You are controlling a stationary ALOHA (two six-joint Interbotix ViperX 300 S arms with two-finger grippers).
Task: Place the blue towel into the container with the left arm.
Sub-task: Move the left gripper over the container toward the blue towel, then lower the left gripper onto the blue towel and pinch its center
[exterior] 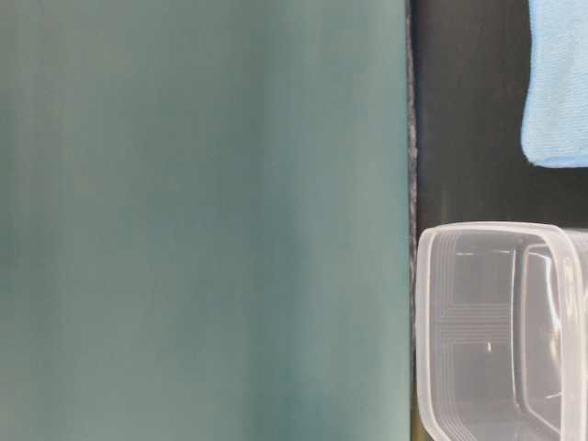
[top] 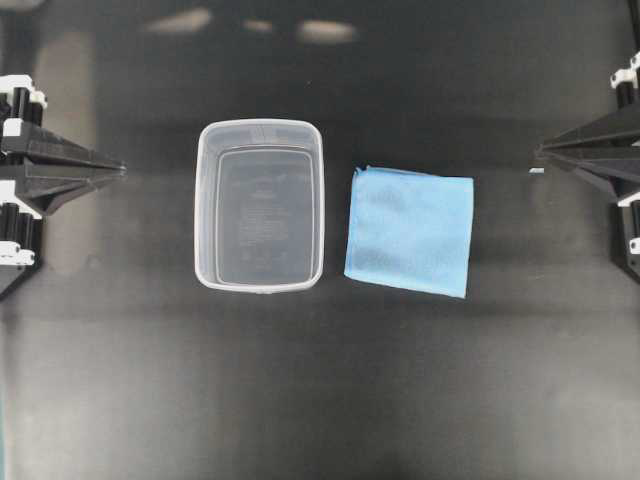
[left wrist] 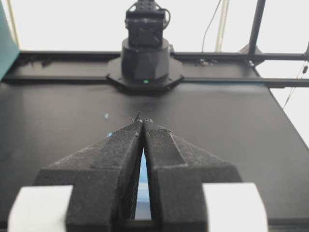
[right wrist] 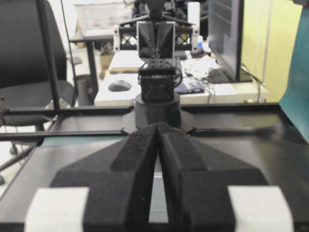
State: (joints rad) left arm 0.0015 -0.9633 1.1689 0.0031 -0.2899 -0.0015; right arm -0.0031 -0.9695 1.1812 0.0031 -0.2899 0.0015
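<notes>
The blue towel (top: 410, 230) lies folded flat on the black table, just right of the container (top: 205, 205), a clear tub that stands open and empty at centre left. Both also show in the table-level view, the towel (exterior: 560, 83) at the top right and the container (exterior: 430, 312) at the bottom right. My left gripper (top: 120, 170) is shut and empty at the left edge, well apart from the tub. My right gripper (top: 541, 152) is shut and empty at the right edge, a short way from the towel. The left wrist view shows shut jaws (left wrist: 143, 121) with a sliver of blue towel (left wrist: 141, 176) behind them. The right wrist view shows shut jaws (right wrist: 158, 126).
A teal panel (exterior: 202, 220) fills most of the table-level view. The opposite arm's base (left wrist: 145, 58) stands at the far table edge in the left wrist view. The other arm's base (right wrist: 157, 104) shows in the right wrist view, with a desk and chair behind it.
</notes>
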